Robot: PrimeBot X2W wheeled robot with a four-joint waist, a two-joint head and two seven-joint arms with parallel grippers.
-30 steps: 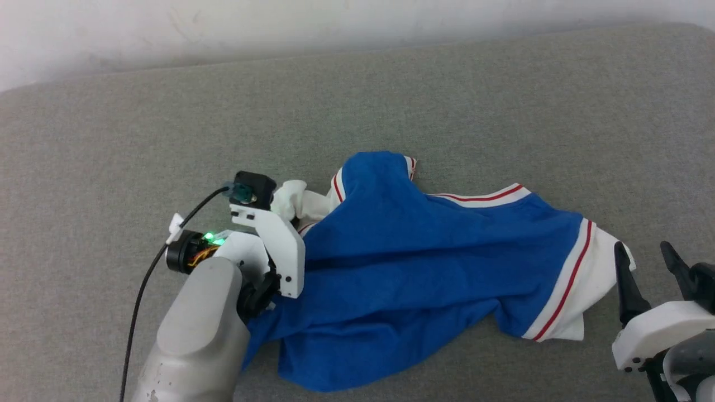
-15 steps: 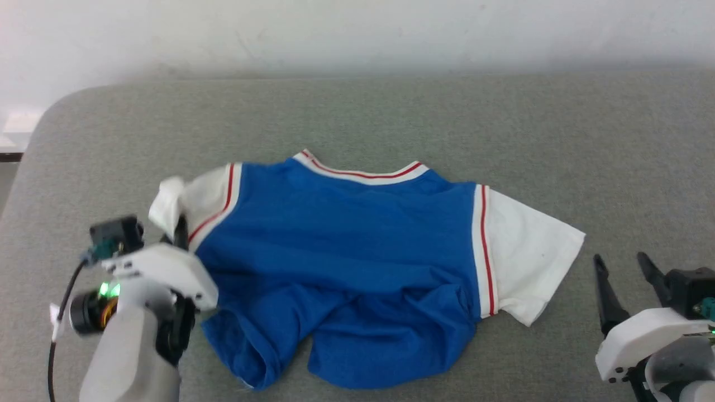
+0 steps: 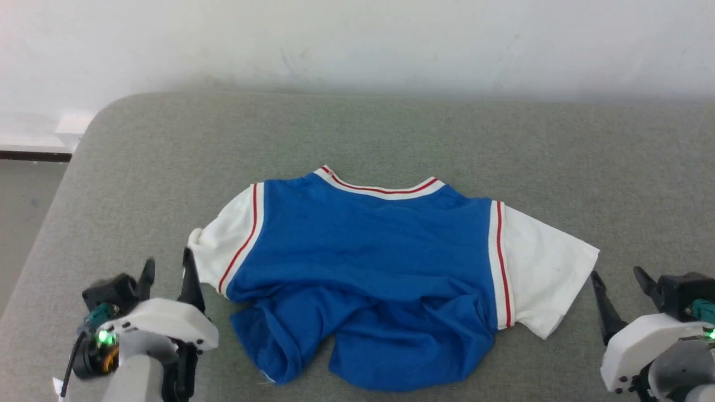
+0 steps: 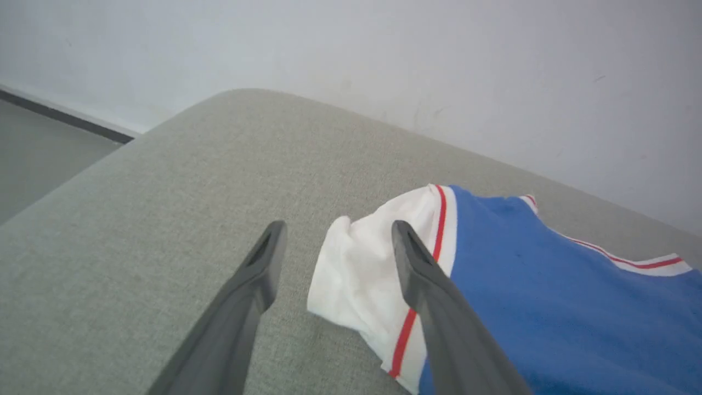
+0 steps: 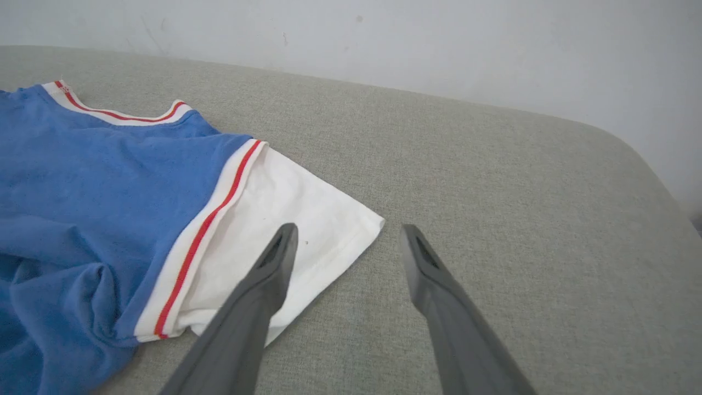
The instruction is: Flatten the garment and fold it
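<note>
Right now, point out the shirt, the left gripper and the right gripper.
shirt [image 3: 368, 240], head view, middle of blue body.
left gripper [image 3: 168, 259], head view, midway between its fingertips.
right gripper [image 3: 615, 272], head view, midway between its fingertips.

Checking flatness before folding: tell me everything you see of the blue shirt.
The garment is a royal-blue shirt with white sleeves and white, red-striped trim at collar and shoulders; no print shows. It lies spread on the grey padded surface, collar away from the robot, the sleeve tip on the robot's left curled. Its lower hem is bunched and rumpled. The open left tool and right tool flank it, gripping nothing.
</note>
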